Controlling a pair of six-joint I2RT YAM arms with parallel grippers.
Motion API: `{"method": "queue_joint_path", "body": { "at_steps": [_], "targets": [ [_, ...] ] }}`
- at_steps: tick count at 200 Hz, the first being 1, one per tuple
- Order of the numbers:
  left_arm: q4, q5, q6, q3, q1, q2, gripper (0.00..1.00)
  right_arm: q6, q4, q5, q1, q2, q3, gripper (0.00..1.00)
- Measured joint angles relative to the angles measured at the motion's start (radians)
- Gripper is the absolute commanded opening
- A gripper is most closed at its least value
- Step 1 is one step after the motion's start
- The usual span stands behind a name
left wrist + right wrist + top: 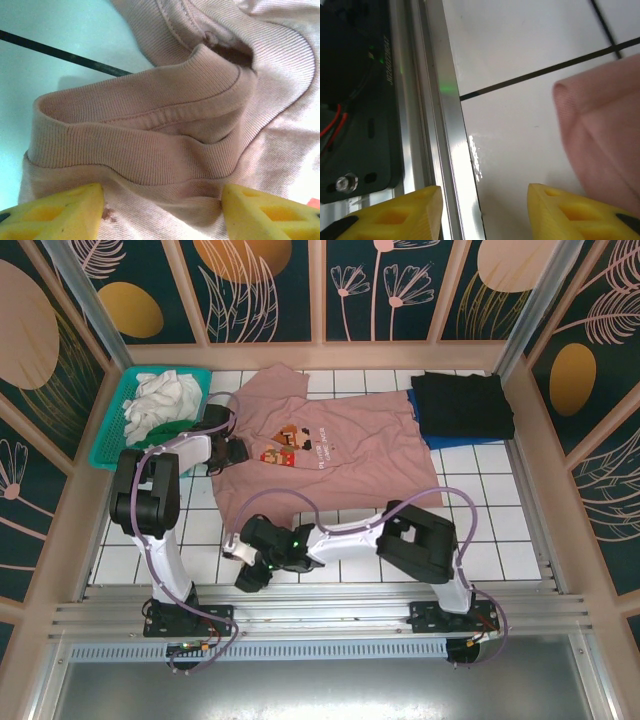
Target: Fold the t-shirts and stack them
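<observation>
Cloth first: the dusty-pink t-shirt (330, 455) lay spread chest-up, and its ribbed collar (150, 150) stood in a soft loop just ahead of the left gripper (162, 200), whose yellow fingers were parted and touching only loose fabric. The right gripper (484, 192) was parted too, gripping nothing; the rounded sleeve end (600, 135) lay ahead of its jaws and off to their right, while a brushed aluminium rail (440, 100) ran up between them.

To my eye the fold was only being set up. The right jaws would need to slide right until the sleeve end sat between them, and both pinches should take every layer, then lift low and together, or the limp jersey would drag and bunch.

The collar was thick rib knit with a stitched seam; the body thin, smooth and creased. The table (480, 530) was glossy white tile with dark grout. Well beyond either jaw sat a folded black shirt (462, 405) on a blue one (425, 430), and a teal lattice basket (112, 435) holding crumpled white cloth (165, 395).
</observation>
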State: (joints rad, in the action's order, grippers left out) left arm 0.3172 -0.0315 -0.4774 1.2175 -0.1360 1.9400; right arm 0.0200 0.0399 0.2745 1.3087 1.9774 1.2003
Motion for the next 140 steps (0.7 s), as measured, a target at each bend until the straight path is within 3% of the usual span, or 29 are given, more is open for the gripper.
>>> {"method": "queue_joint_path", "body": {
  "at_steps": [30,57,78,101,140],
  "targets": [
    [0.028,-0.015,0.002,-0.021,0.000,-0.071,0.70,0.073,0.004,-0.063,-0.046,-0.172,-0.102,0.65],
    [0.032,-0.035,-0.018,-0.114,0.000,-0.262,0.72,0.264,-0.024,-0.203,-0.177,-0.401,-0.256,0.67],
    [0.020,-0.040,-0.066,-0.263,-0.010,-0.473,0.71,0.496,-0.150,-0.359,-0.378,-0.610,-0.385,0.68],
    [0.039,-0.060,-0.149,-0.446,-0.073,-0.673,0.69,0.689,-0.267,-0.438,-0.647,-0.816,-0.552,0.66],
    [0.111,-0.070,-0.310,-0.694,-0.159,-0.888,0.67,0.798,-0.372,-0.453,-0.933,-0.937,-0.729,0.63]
  ]
}}
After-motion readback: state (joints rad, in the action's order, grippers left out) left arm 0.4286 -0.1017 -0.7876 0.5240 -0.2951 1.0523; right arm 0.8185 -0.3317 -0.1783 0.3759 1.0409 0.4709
